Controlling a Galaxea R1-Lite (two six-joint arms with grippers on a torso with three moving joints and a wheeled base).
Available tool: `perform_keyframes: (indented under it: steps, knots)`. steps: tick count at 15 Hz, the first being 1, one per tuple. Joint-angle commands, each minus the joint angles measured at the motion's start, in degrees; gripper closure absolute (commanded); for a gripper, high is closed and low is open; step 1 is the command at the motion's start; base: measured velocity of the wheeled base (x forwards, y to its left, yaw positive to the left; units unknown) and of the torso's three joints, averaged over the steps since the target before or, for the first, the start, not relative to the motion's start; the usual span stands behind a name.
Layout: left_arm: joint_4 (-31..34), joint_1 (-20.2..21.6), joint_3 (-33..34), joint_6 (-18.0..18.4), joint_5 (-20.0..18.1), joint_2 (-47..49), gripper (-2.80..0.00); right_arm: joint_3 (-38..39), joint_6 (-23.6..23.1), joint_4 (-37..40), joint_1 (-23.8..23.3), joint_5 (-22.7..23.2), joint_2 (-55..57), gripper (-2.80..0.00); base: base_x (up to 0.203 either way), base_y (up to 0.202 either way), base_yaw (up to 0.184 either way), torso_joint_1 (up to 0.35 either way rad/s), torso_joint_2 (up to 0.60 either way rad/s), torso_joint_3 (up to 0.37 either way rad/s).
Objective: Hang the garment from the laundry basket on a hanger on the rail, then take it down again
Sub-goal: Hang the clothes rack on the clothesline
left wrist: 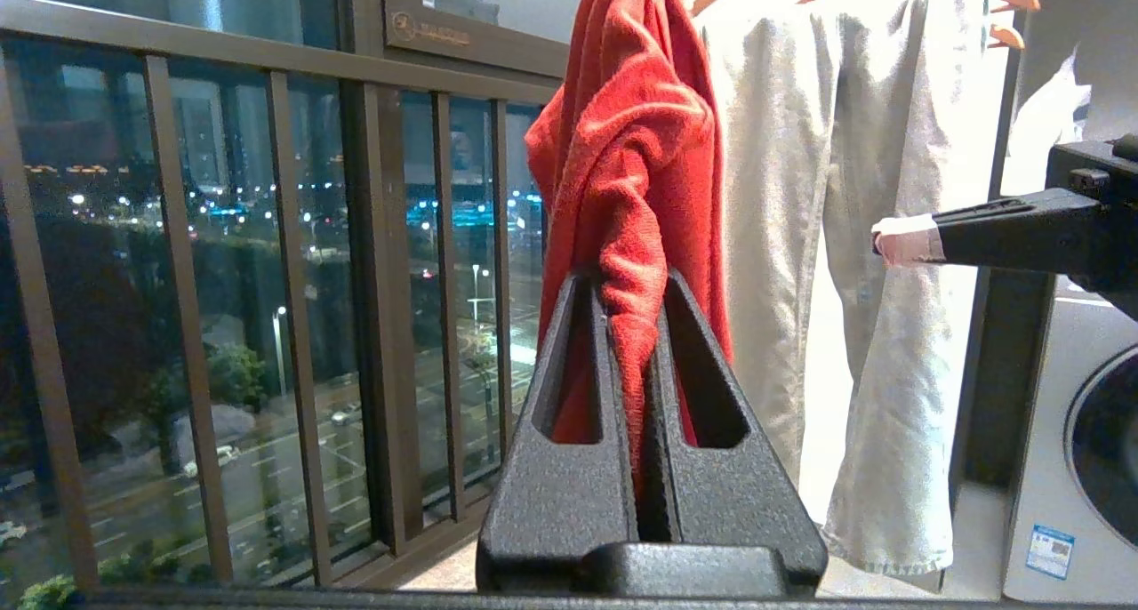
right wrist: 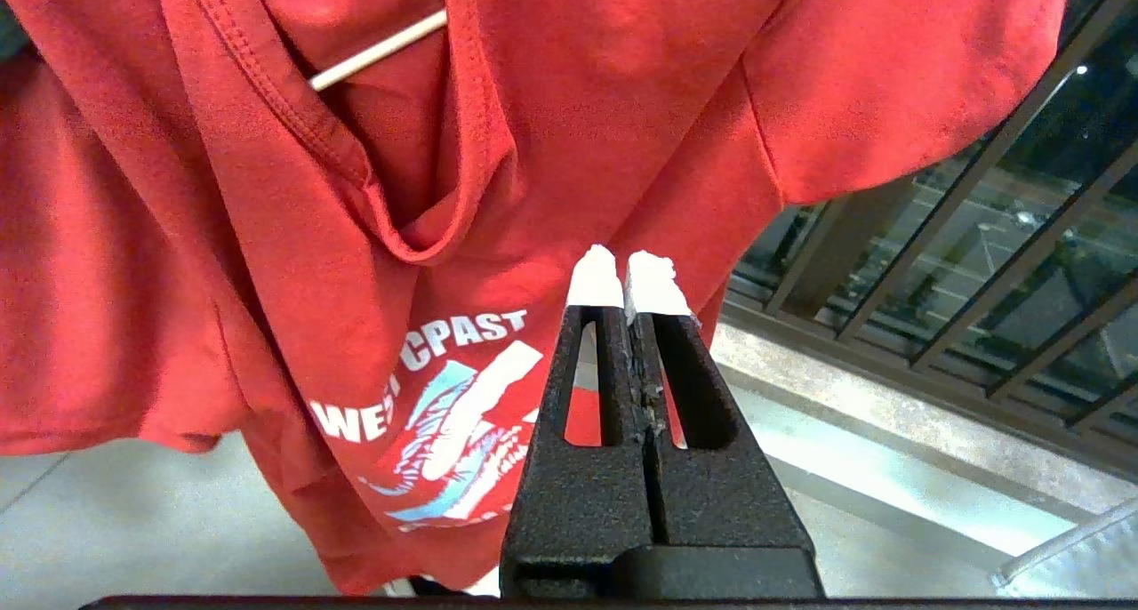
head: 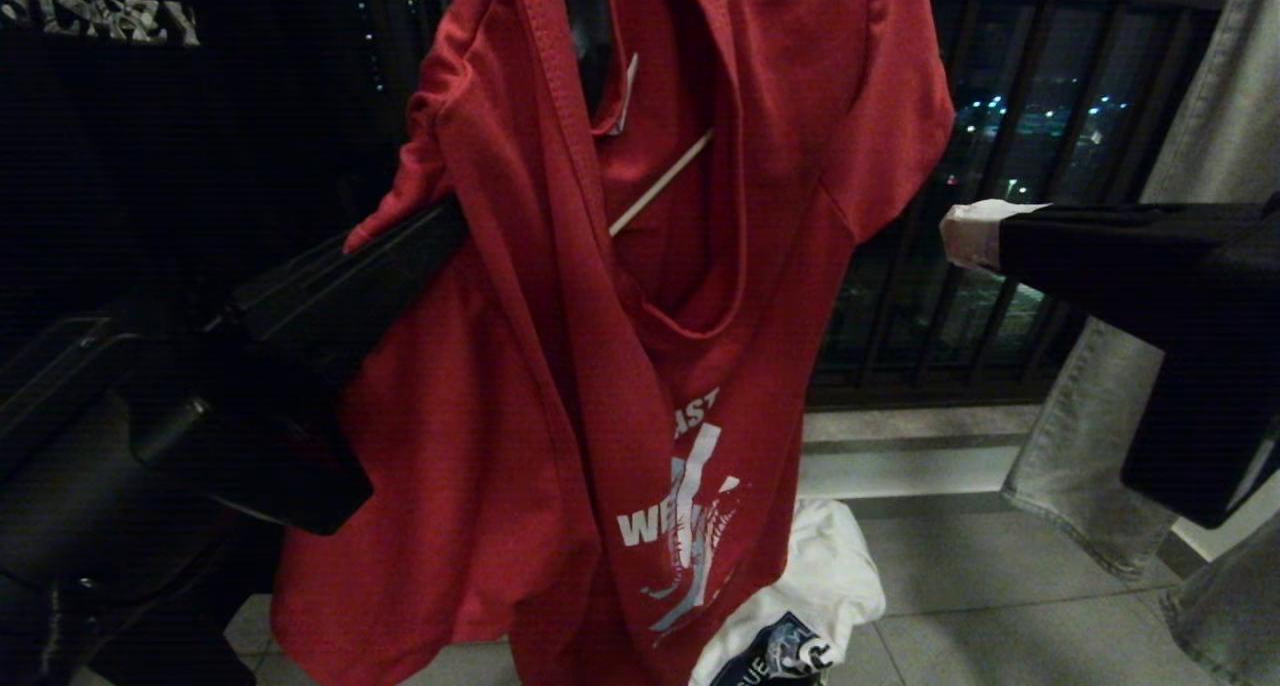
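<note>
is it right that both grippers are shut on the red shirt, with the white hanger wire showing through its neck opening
Not quite. Only the left gripper is shut on the red shirt. The right gripper is shut on nothing, as the right wrist view shows. The white hanger wire does show through the neck opening.

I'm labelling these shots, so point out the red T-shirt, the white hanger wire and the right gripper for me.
red T-shirt [head: 480, 416]: head view, on the plain front panel.
white hanger wire [right wrist: 378, 50]: right wrist view, on the bare stretch inside the neck opening.
right gripper [right wrist: 629, 276]: right wrist view, between its white-tipped fingers.
</note>
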Motion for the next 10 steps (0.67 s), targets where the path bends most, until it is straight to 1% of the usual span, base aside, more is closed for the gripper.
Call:
perform_keyframes:
  steps: [1, 3, 10]
  knots:
    - [0.3, 0.0, 0.0, 0.0, 0.1, -0.8, 0.00, -0.2, -0.9, -0.2, 0.0, -0.3, 0.0, 0.00, 0.000, 0.000, 0.000, 0.000, 0.00, 0.000]
    - [1.5, 0.0, -0.2, 0.0, 0.0, -1.5, 0.00, -0.5, -1.2, -0.3, 0.0, 0.0, 0.2, 0.00, 0.000, 0.000, 0.000, 0.000, 0.00, 0.000]
    - [1.6, 0.0, 0.0, 0.0, 0.0, -0.8, 0.00, -1.7, -1.2, -0.6, 0.0, 2.1, 0.8, 0.00, 0.000, 0.000, 0.000, 0.000, 0.00, 0.000]
